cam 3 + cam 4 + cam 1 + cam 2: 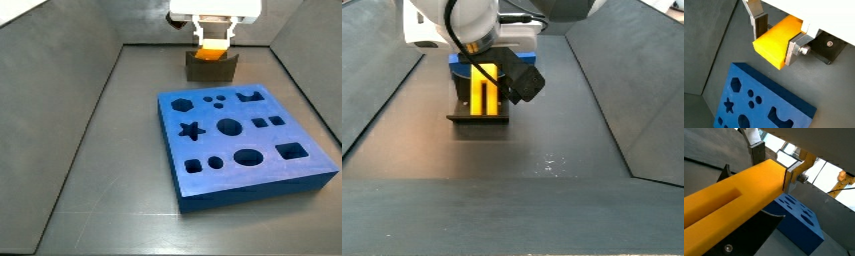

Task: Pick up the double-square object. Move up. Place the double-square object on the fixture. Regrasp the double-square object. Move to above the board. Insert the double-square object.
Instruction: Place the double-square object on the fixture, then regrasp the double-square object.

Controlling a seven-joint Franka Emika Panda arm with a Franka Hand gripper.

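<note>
The double-square object (776, 44) is a yellow grooved block, and my gripper (777, 36) is shut on it, with a silver finger against each side. The groove along its length shows in a wrist view (731, 198). In a side view its orange end (210, 47) sits at the notch of the dark fixture (210, 68), under the gripper (211, 38). In the other side view the block (486, 88) lies lengthwise over the fixture (480, 119). The blue board (241, 143) with dark shaped holes lies apart from the fixture, nearer the middle of the floor.
Grey sloped walls (80, 120) enclose the dark floor on both sides. The fixture's bracket (827, 47) shows behind one finger in a wrist view. The board also shows in both wrist views (757, 100) (797, 218).
</note>
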